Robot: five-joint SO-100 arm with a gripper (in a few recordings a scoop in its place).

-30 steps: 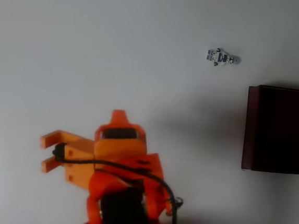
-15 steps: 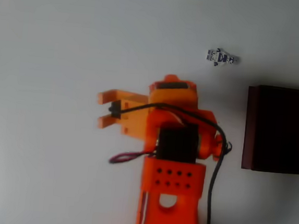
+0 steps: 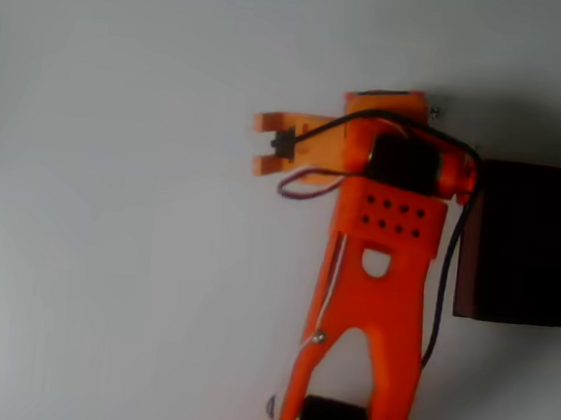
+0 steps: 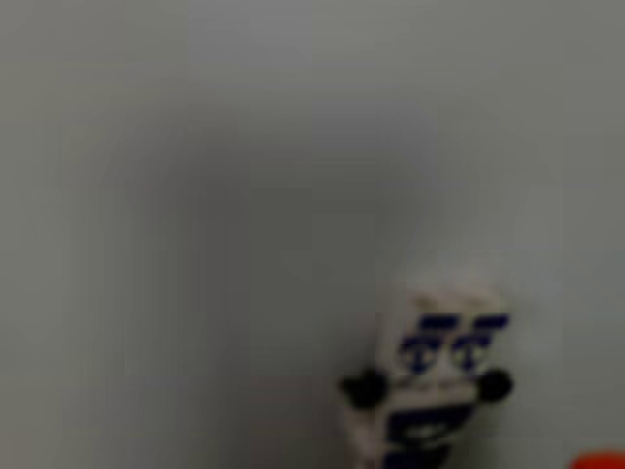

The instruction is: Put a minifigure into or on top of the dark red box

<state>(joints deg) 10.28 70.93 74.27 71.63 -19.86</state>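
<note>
Your arm has swung from the surface's near edge toward its far right corner. The gripper [image 3: 263, 147] now hangs with fingers apart, empty, its body covering the minifigure [image 4: 430, 386], which lies beside the dark red box [image 3: 528, 242]; grasp pending.

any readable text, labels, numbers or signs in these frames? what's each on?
None readable.
Minifigure: dark blue printed marks on its torso in the wrist view, too blurred to tell whether they are letters or just a pattern.
Dark red box: no marking visible in the overhead view.
Orange arm and gripper: no label or number visible.
</note>
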